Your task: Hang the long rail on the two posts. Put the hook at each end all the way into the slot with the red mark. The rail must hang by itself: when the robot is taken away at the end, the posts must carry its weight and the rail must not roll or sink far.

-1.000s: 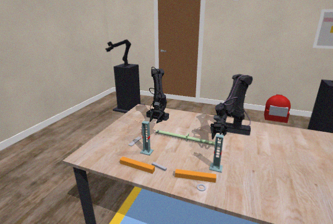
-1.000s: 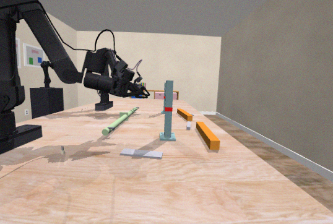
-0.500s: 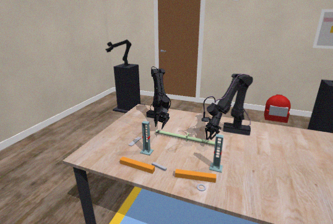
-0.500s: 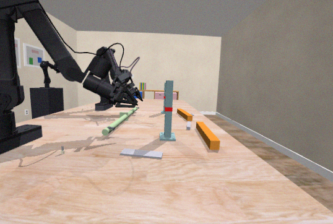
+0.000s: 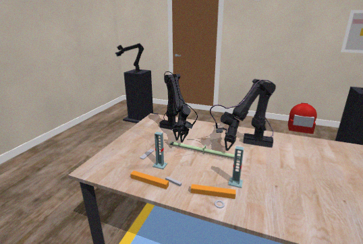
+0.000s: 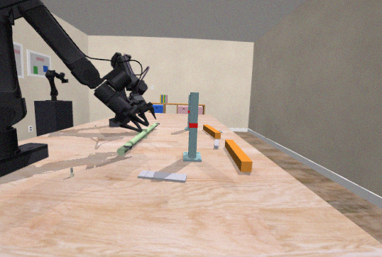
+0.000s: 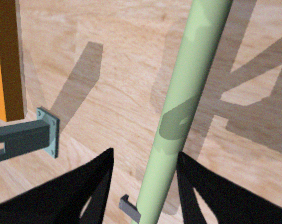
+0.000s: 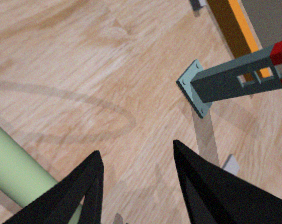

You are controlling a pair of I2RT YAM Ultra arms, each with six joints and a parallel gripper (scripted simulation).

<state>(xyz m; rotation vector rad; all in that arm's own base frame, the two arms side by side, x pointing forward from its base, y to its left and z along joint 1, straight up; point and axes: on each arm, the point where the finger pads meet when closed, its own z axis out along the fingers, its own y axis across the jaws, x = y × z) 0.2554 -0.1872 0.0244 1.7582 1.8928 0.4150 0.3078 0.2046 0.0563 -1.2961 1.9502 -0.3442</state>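
The long pale green rail (image 5: 202,149) lies flat on the table between the arms and the two teal posts (image 5: 159,150) (image 5: 237,167). Each post has a slotted column with a red mark. My left gripper (image 5: 229,147) points down over one end of the rail. In the left wrist view its fingers stand apart on either side of the rail (image 7: 187,100), with gaps, and a small grey hook (image 7: 129,207) shows at the end. My right gripper (image 5: 180,137) hovers over the other end. Its fingers are apart, with the rail (image 8: 17,175) off by one finger.
Two orange blocks (image 5: 149,179) (image 5: 212,191) and a small grey bar (image 5: 173,180) lie near the table's front edge. A flat grey plate (image 5: 147,154) lies beside one post. A metal ring (image 5: 220,203) lies at the front edge.
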